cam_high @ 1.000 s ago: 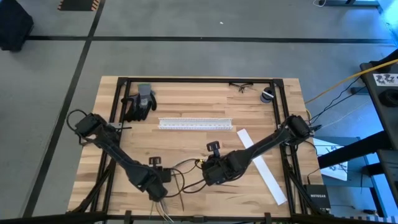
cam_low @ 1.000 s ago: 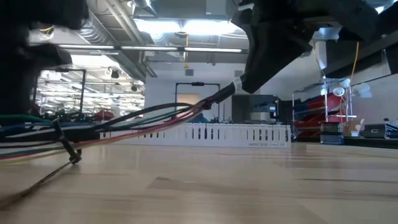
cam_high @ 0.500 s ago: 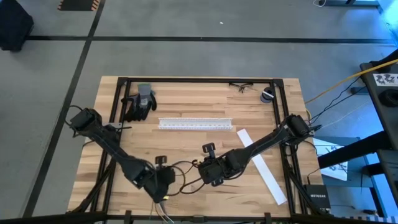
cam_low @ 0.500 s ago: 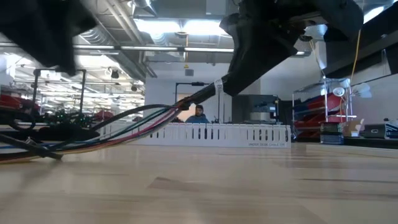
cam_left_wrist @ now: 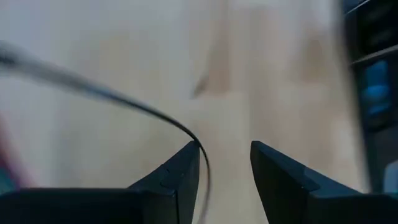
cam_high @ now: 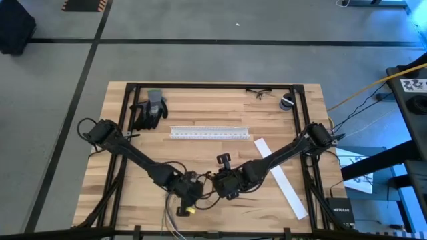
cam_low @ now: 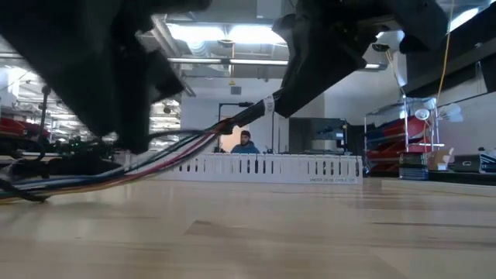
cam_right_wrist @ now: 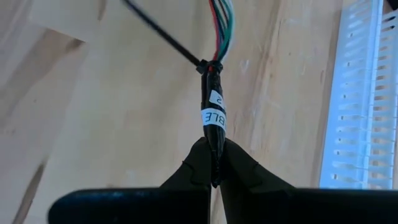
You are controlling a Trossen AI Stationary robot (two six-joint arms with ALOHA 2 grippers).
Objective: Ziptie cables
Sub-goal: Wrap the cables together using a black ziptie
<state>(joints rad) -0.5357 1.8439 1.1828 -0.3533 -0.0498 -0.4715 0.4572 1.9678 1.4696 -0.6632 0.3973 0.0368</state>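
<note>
High view: my right pincer [cam_high: 215, 185] clamps the cables [cam_right_wrist: 213, 109] near the table's front edge, bundle running leftward to my part-open, empty left pincer [cam_high: 195, 191].

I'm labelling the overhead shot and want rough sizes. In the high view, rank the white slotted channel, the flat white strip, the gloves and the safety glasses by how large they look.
1. White slotted channel and flat white strip: look alike, not ranked.
2. Gloves.
3. Safety glasses.

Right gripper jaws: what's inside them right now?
The right gripper is shut on the black, labelled end of the cables. A ziptie already rings the bundle ahead. The pinched tip itself is hidden.
</note>
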